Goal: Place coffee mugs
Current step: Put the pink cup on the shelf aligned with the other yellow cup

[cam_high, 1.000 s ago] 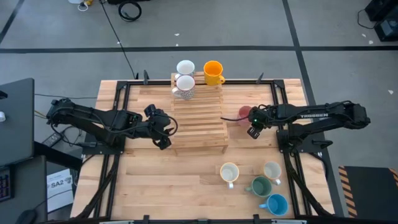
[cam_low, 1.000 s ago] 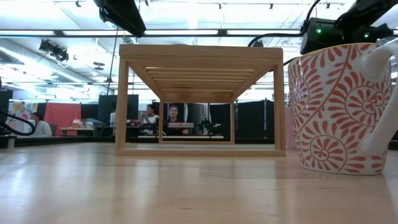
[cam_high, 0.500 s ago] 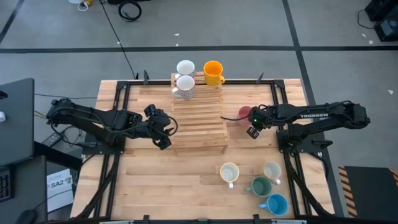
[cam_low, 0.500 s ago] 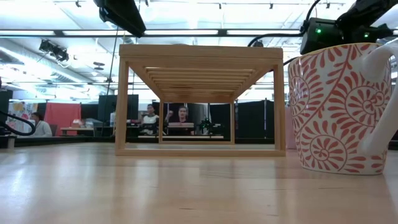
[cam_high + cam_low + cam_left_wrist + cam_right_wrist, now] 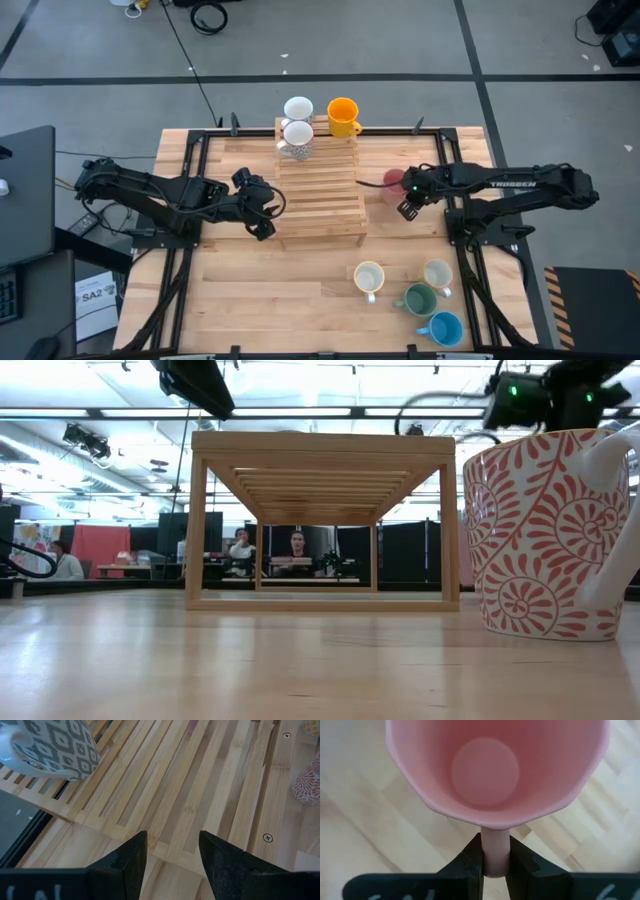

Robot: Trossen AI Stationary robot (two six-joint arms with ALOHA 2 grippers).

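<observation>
Clearly the step in hand was the pickup of the pink mug (image 5: 497, 770): the right pincer (image 5: 495, 857) was clenched on that mug's handle, both fingers pressed against it in the right wrist view. The mug stood just off the right side of the slatted wooden rack (image 5: 320, 190), toward the table's (image 5: 250, 290) right edge, and whether it had left the wood could not be told.

The left pincer (image 5: 172, 852) waited with its fingers apart at the rack's left side, holding nothing.

Three mugs were already on the rack's far end: a white mug (image 5: 298, 107), a grey-patterned mug (image 5: 296, 136) and an orange mug (image 5: 342, 115). A cream mug (image 5: 369, 277), another white mug (image 5: 437, 274), a green mug (image 5: 417, 299) and a blue mug (image 5: 444, 328) sat near the table's front right corner.

The next move would likely call for lifting the pink mug straight up by its handle, carrying it over the rack and setting it down upright on a free stretch of slats, clear of the three already there.
</observation>
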